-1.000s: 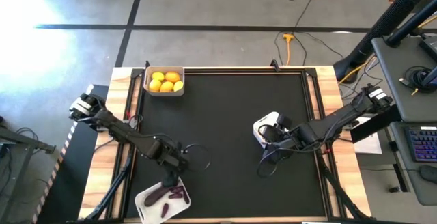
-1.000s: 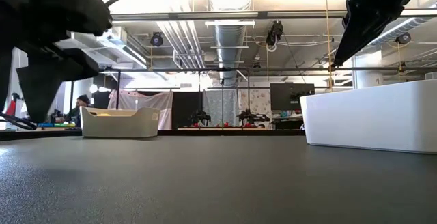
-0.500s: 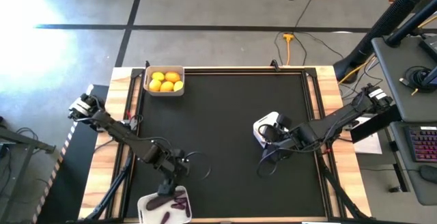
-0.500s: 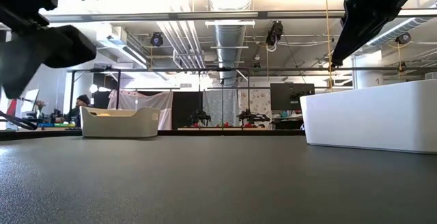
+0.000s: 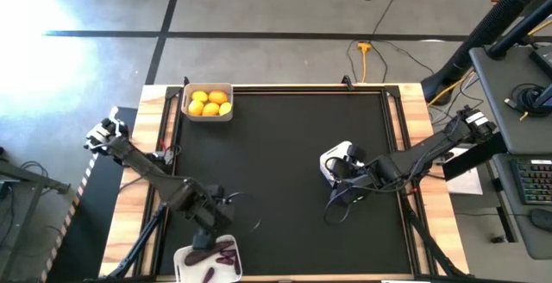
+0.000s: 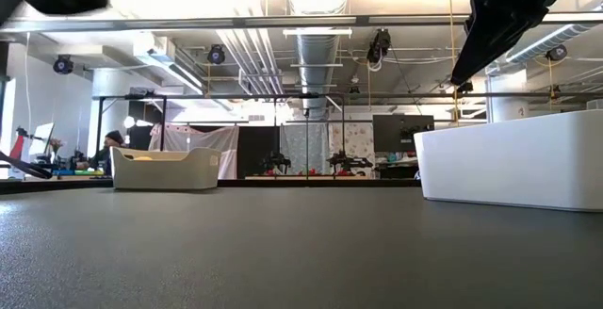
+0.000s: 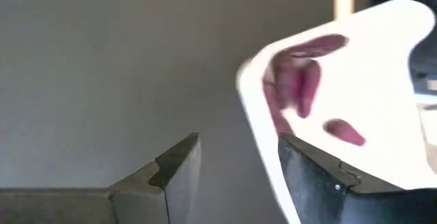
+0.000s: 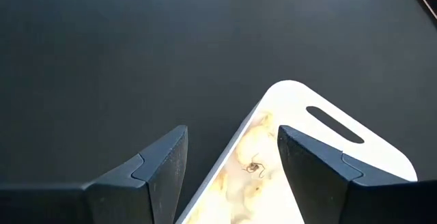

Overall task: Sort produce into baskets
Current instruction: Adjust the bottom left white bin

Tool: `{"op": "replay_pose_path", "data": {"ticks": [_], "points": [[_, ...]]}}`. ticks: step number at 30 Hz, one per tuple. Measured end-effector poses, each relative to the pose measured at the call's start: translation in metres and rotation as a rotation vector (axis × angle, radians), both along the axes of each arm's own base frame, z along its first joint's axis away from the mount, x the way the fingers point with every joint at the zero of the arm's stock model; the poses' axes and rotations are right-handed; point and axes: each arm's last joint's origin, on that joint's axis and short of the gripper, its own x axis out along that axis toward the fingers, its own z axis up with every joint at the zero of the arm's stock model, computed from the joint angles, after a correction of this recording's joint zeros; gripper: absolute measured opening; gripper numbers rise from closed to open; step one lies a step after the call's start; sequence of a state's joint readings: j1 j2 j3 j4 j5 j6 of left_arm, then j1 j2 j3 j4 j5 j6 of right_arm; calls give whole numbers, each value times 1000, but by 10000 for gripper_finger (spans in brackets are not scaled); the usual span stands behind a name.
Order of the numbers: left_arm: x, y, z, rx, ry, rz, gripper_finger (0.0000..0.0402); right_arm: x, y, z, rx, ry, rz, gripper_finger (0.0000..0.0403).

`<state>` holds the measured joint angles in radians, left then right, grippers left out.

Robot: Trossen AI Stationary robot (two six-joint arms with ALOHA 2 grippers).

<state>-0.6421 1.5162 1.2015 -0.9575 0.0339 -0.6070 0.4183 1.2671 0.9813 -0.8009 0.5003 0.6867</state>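
Holding purple eggplants [image 5: 216, 254], a pale basket [image 5: 184, 259] sits shallow.

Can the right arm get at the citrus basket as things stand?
Probably not easily: the right gripper sits at the white basket, while the citrus basket stands at the far-left corner, bare mat between.

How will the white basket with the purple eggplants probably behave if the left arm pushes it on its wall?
The basket with eggplants looks thin-walled and shallow, so it is probably light and would slide on the black mat rather than tip. It sits at the mat's near edge, so a push could send it off. The loose eggplants inside may roll and shift.
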Motion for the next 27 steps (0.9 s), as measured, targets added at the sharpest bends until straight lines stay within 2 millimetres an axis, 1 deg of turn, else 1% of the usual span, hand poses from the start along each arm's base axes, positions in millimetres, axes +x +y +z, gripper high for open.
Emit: {"op": "replay_pose_path", "data": {"ticks": [3, 5, 8, 11, 16, 19, 23, 27], "points": [[-7, -16, 10, -26, -35, -3, 181, 0, 0, 0, -14, 8, 22, 221], [-12, -26, 12, -24, -58, 19, 181, 1, 0, 0, -25, 9, 44, 221], [-20, -36, 6, -37, -35, 97, 181, 3, 1, 1, -39, -3, 85, 221], [-30, -41, -7, -33, 25, 197, 181, 6, 3, 3, -62, -24, 144, 221], [-45, -45, -30, -53, 145, 284, 181, 13, 6, 7, -93, -83, 225, 221], [-48, -46, -39, -85, 174, 302, 181, 16, 7, 9, -96, -110, 242, 221], [-48, -46, -43, -89, 161, 305, 181, 15, 7, 8, -110, -102, 259, 221], [-51, -38, -45, 21, 145, 339, 180, 17, 5, 8, -128, -105, 276, 221]]}}
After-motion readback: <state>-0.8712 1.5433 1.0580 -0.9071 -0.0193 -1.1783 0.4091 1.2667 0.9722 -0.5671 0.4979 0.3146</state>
